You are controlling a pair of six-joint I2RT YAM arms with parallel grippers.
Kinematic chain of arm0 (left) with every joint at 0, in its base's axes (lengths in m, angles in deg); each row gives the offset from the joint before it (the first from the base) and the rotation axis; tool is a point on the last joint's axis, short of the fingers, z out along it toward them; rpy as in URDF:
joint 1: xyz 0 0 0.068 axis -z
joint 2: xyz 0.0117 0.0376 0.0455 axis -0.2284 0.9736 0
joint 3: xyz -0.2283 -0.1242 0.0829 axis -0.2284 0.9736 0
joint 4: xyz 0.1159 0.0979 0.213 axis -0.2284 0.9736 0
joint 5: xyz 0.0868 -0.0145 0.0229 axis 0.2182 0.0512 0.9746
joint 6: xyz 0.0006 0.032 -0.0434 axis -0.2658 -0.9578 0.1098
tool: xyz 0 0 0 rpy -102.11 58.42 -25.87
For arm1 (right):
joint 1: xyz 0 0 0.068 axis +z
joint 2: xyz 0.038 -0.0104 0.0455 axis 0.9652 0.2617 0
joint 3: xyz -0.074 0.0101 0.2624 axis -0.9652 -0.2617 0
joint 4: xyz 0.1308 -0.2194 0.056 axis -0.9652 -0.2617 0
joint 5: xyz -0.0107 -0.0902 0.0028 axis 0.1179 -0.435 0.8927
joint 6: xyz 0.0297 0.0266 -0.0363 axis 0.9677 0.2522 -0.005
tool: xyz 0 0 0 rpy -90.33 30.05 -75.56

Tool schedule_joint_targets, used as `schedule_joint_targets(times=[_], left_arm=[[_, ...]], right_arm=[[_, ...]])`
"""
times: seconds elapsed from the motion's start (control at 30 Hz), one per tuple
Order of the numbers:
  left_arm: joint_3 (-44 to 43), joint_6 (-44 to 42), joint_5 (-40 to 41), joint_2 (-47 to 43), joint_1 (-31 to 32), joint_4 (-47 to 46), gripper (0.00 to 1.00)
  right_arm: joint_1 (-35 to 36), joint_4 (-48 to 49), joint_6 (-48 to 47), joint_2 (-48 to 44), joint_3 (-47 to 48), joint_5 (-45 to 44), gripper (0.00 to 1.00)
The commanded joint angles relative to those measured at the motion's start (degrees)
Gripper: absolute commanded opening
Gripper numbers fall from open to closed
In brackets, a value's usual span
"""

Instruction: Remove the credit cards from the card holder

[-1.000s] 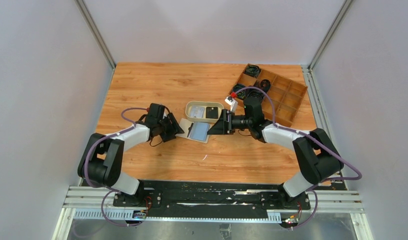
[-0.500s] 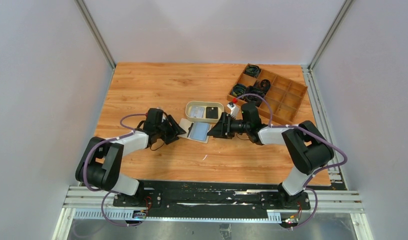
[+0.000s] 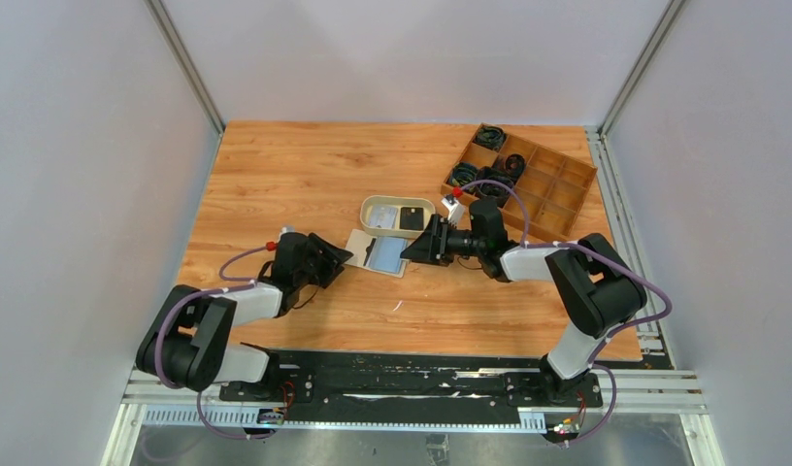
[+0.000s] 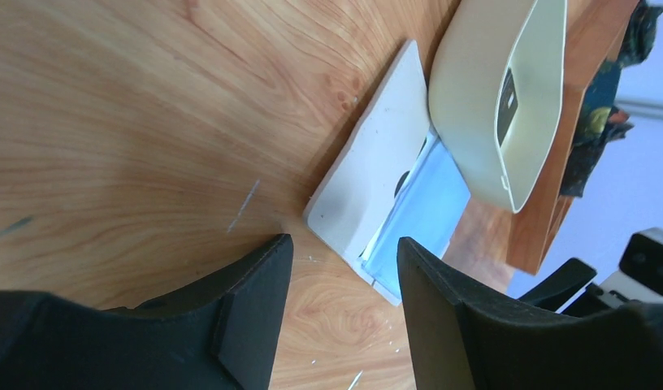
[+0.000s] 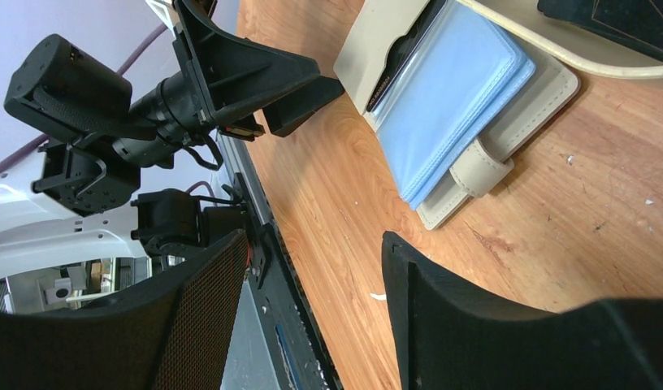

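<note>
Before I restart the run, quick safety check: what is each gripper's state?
Left gripper: open, holding nothing.
Right gripper: open, holding nothing.

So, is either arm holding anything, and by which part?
Nothing is held. The left fingers and right fingers are open and empty, either side of the card holder.

Your table (image 3: 305, 165) shows orange-brown wood grain with a few pale scratches. The card holder (image 5: 377, 49) is cream with pale blue sleeves inside. The credit card (image 5: 454, 97) in it is black. The oval dish (image 4: 474, 106) is beige and carries 1 black rectangle (image 3: 411, 218). The compartment tray (image 3: 547, 150) is brown wood. Your left gripper (image 3: 336, 257) and right gripper (image 3: 416, 248) are matte black. The 2 arm cables (image 3: 239, 260) are purple.
</note>
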Motion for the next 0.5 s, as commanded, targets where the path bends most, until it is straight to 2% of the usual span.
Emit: schedule_joint_targets(times=[0.0, 0.13, 0.3, 0.47], left_arm=[[4.65, 3.26, 8.92, 0.09, 0.23, 3.62, 0.61], [5.68, 5.01, 9.50, 1.37, 0.23, -2.07, 0.61], [5.07, 6.70, 7.28, 7.56, 0.23, -8.53, 0.60], [6.98, 10.32, 4.34, 15.06, 0.23, -19.79, 0.60]], right_arm=[[-0.04, 3.13, 1.22, 0.85, -1.07, -0.62, 0.65], [-0.06, 4.28, 1.89, 1.20, -1.28, -0.54, 0.65], [-0.06, 4.93, 2.39, 1.42, -1.56, -0.69, 0.65], [-0.06, 4.73, 2.49, 1.18, -1.69, -0.80, 0.65]])
